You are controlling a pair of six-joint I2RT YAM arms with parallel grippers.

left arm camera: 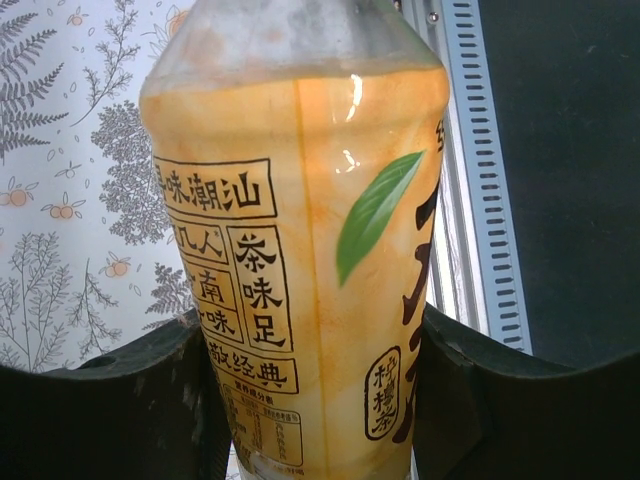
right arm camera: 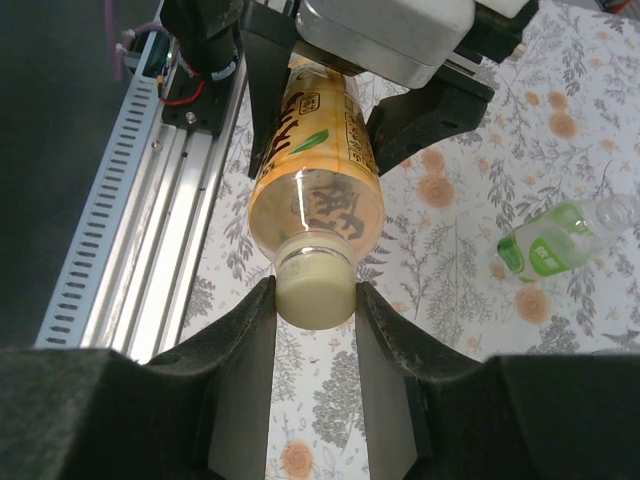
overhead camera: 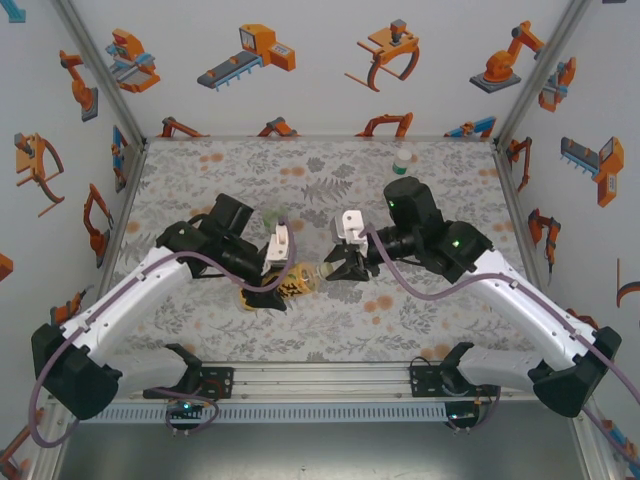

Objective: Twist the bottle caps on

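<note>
The left end effector (overhead camera: pixel 268 283) is clenched around the yellow bottle (overhead camera: pixel 290 279), held sideways just toward 6 o'clock of the counter's (overhead camera: pixel 450 310) centre, with its neck pointing to 3 o'clock. The right end effector (overhead camera: pixel 338 268) is clamped on its cap (right arm camera: pixel 315 290). A green-label bottle (right arm camera: pixel 560 240) lies on the counter, and a small bottle (overhead camera: pixel 402 160) stands at 1 o'clock.

1. The yellow bottle (overhead camera: pixel 288 281), whose label carried dark characters and a green leaf, lay horizontal, raised above the floral cloth (overhead camera: pixel 330 330).
2. A pale cap (right arm camera: pixel 315 297) sat on its neck.
3. The clear bottle (right arm camera: pixel 553 243), labelled white and green, lay on its side.
4. The green-tinted bottle (overhead camera: pixel 402 160) stood upright near the far edge.
</note>
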